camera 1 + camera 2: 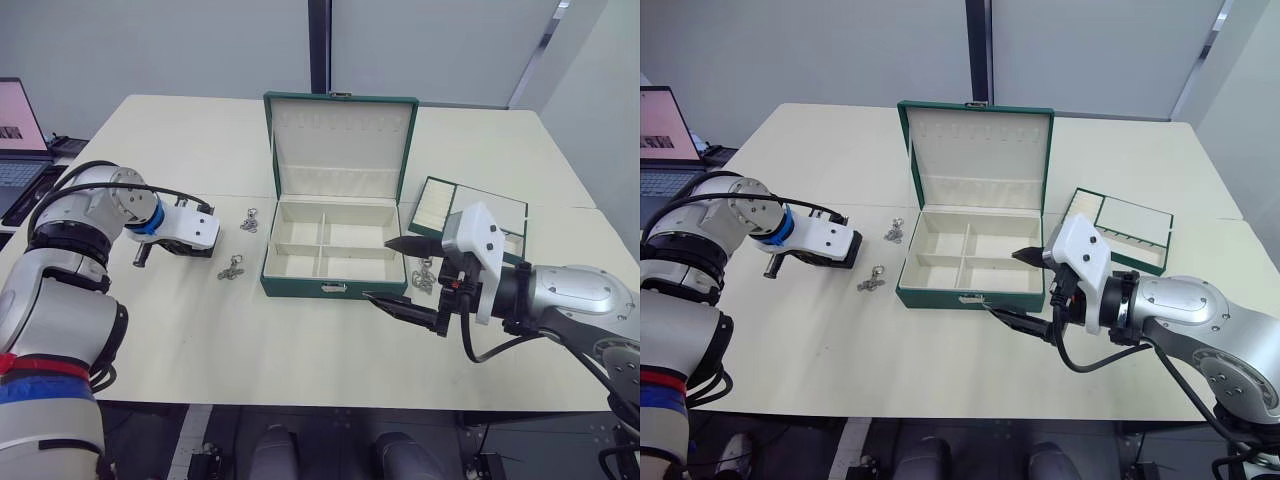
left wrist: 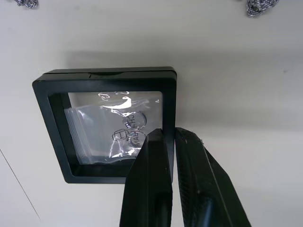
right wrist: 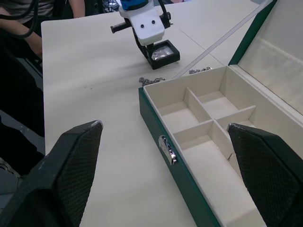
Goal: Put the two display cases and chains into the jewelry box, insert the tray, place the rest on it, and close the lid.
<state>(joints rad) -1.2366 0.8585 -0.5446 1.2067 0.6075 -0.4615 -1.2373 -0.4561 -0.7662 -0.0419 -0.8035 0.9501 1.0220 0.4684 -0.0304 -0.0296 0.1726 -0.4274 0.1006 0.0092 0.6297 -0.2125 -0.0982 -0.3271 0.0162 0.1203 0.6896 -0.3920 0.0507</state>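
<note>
The dark green jewelry box (image 1: 330, 288) stands at the table's middle with its lid (image 1: 340, 140) raised upright, and its cream compartments hold nothing. A black-framed display case (image 2: 94, 118) lies flat on the table left of the box. My left gripper (image 2: 169, 135) is shut on that case's frame edge. Two silver chains (image 1: 249, 220) (image 1: 231, 268) lie between the case and the box. A third chain (image 1: 424, 275) lies right of the box. My right gripper (image 1: 380, 270) hovers open over the box's front right corner. The tray (image 1: 470, 215) rests at the right.
A laptop (image 1: 20, 130) sits off the table's far left. A person's arm (image 3: 28, 40) shows beyond the table's left side in the right wrist view. The table's near edge runs just in front of both arms.
</note>
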